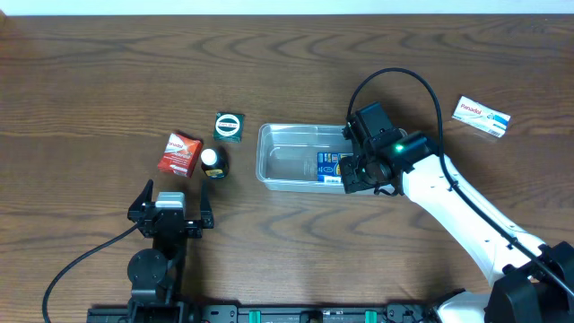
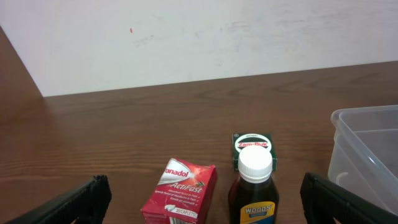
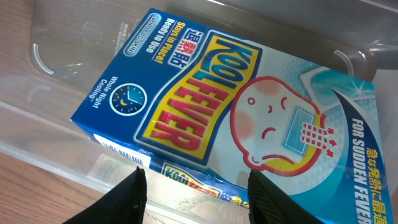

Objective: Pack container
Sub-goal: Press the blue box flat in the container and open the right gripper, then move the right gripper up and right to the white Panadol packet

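The right claw [image 1: 352,170] hangs over the right end of the container [image 1: 291,161], a clear tub near the middle of the surface [image 1: 108,72]. A blue Kool Fever box [image 3: 205,106] lies tilted inside it. In the right wrist view, the 2 fingers [image 3: 124,202] stand at a middling gap either side of the box's near edge; whether they grip it I cannot tell.

The step looks like seating this box. To do it well, bring the box flat against the tub's floor and end wall and part the fingers only once it rests. Then rise straight up so nothing catches the rim or drags the light tub.

The left claw [image 1: 170,208] sits wide and empty near the front edge. It faces a red Panadol ActiFast box [image 2: 180,190], a white-capped bottle [image 2: 255,186] and a green Zam-Buk box [image 2: 253,146], all just left of the tub. A white Panadol box [image 1: 481,117] lies well apart at far right. The surface is dark wood grain, with a pale wall [image 2: 217,37] behind it.
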`<action>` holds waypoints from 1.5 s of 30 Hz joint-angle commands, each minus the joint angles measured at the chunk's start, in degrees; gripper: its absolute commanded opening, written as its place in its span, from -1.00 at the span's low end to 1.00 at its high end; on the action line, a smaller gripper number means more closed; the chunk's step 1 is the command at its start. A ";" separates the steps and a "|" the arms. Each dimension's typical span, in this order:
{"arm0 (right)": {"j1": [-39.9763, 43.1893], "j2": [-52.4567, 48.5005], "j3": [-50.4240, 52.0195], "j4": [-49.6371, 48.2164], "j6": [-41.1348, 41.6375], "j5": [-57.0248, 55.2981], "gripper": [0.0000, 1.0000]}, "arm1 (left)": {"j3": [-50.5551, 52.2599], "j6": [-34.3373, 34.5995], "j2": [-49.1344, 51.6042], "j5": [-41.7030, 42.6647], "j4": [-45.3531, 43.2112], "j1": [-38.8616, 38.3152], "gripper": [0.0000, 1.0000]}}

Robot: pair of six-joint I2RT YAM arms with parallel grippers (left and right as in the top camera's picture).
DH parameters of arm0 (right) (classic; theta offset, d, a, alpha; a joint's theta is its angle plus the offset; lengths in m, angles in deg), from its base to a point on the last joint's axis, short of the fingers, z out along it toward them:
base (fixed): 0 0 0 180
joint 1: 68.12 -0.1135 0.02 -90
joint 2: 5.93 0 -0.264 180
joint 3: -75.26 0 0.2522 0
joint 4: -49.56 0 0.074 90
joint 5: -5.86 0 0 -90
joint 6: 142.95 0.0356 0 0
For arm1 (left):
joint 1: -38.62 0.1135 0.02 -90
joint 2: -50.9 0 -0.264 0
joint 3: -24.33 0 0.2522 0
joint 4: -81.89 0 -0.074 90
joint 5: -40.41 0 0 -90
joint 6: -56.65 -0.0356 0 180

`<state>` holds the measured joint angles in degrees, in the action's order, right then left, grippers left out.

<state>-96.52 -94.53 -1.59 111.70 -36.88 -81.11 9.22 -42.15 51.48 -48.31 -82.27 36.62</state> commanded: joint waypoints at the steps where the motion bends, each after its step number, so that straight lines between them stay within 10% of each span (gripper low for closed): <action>1: 0.31 -0.68 0.00 0.22 0.57 -0.33 0.01 | 1.11 0.48 -0.35 -1.29 2.10 0.22 0.96; 12: 0.33 -0.70 0.37 -1.49 0.59 -1.51 -0.21 | 1.11 0.50 -0.35 -1.31 2.10 0.22 0.96; 25: 0.31 -2.51 0.61 -2.75 0.63 -1.51 -0.96 | 1.11 0.48 -0.35 -1.29 2.10 0.22 0.96; 45: 1.81 -5.31 -5.27 -0.33 -0.07 -1.05 -0.98 | 1.11 0.48 -0.35 -1.31 2.10 0.22 0.96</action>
<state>-95.97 -101.35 -2.49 110.43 -36.46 -82.35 9.22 -42.12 51.48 -48.31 -82.27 36.62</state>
